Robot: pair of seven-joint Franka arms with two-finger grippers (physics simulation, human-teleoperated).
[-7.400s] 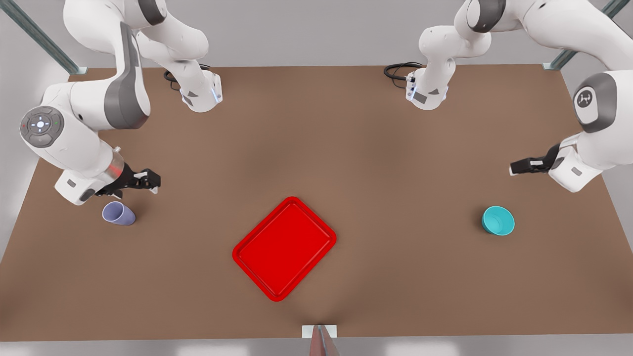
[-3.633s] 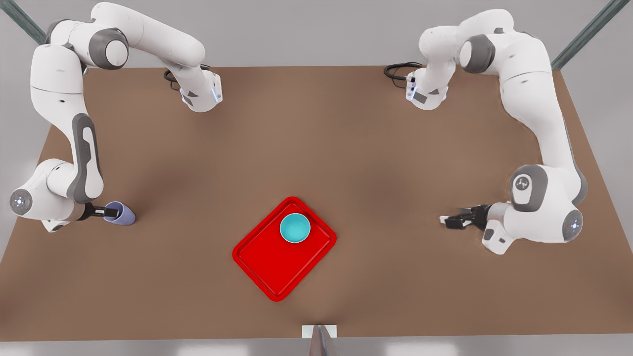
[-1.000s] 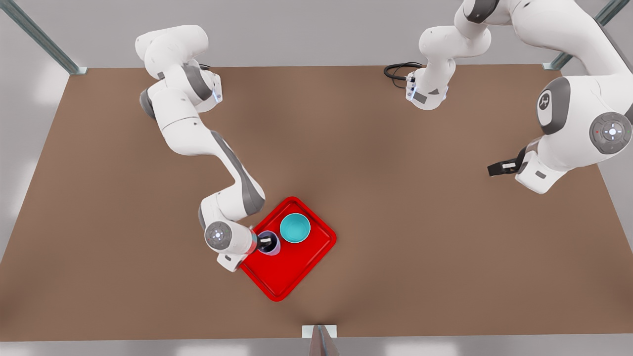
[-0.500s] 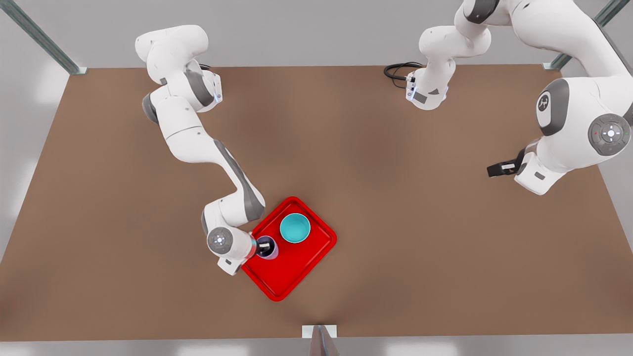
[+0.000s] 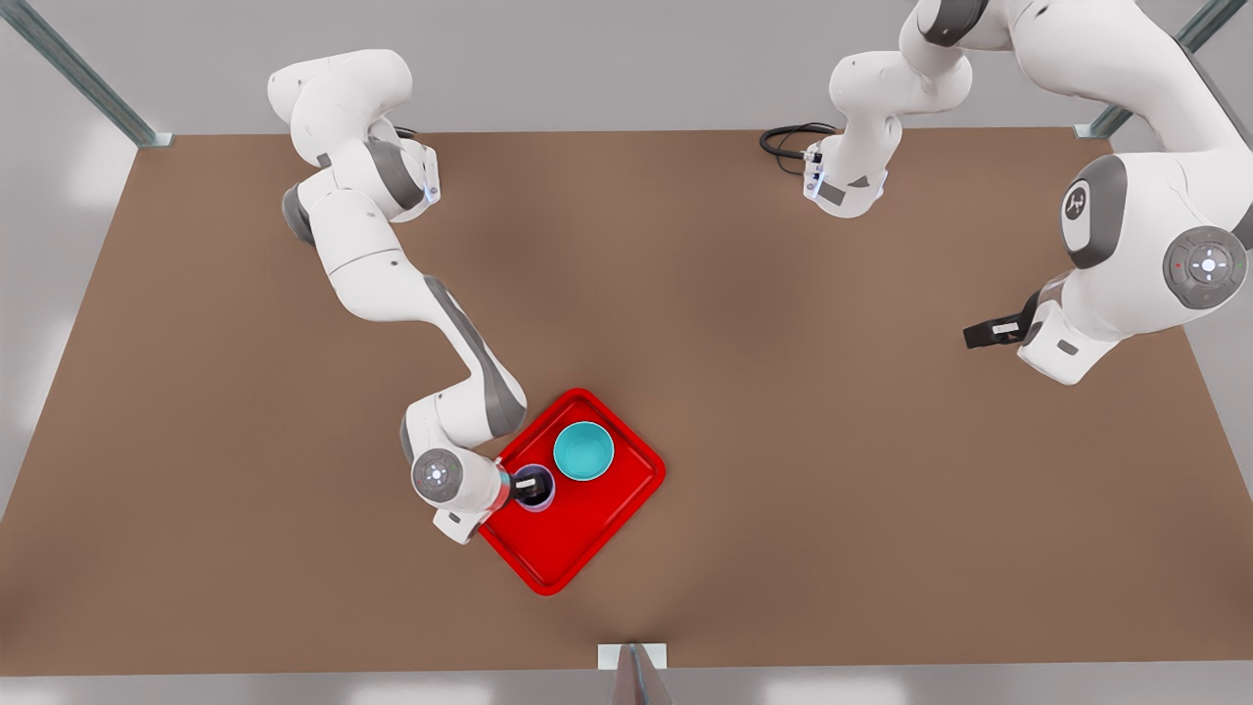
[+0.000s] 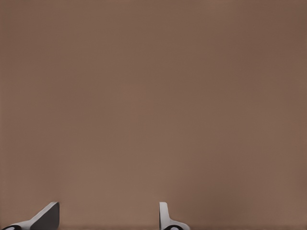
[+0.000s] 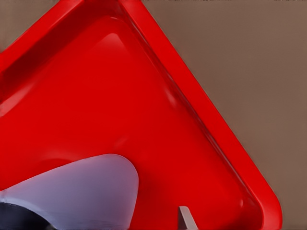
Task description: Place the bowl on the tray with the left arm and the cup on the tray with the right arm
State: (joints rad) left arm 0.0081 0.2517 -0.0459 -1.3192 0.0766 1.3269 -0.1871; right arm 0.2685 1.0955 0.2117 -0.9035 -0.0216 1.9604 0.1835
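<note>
Right gripper (image 5: 530,485): jaws open, cup (image 5: 537,488) released on tray (image 5: 587,534) beside bowl (image 5: 583,451) | left gripper (image 5: 982,334): spread empty, parked aside.

A plain brown table (image 5: 744,411) fills most of the scene, its surface smooth and matte. Beyond its far edge is a pale grey wall (image 5: 607,59). Slanted grey metal struts stand at the far left corner (image 5: 83,83) and far right corner (image 5: 1199,24). A small white bracket (image 5: 633,656) sits at the middle of the near edge.
</note>
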